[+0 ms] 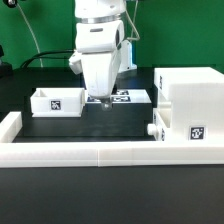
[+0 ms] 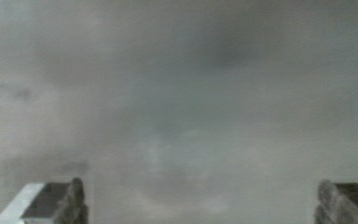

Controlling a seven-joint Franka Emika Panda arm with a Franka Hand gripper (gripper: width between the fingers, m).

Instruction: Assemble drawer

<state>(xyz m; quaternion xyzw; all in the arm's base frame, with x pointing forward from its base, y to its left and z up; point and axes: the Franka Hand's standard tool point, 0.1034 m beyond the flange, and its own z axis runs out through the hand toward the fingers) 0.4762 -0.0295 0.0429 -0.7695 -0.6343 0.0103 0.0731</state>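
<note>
The drawer's tall white housing (image 1: 190, 100) stands at the exterior view's right, with a tag on its front. One tray (image 1: 163, 127) sits in its lower part, knob (image 1: 151, 130) pointing to the exterior view's left. The other small open-top tray (image 1: 57, 101) lies loose on the black table at the left, tag facing the camera. My gripper (image 1: 100, 98) hangs low over the table between the loose tray and the housing. In the wrist view the gripper (image 2: 201, 205) is open and empty; its fingertips (image 2: 55, 203) stand wide apart over a blurred grey surface.
The marker board (image 1: 128, 98) lies flat just behind and to the right of my gripper. A low white rim (image 1: 90, 152) edges the table along the front and the left. Cables and a green backdrop lie behind.
</note>
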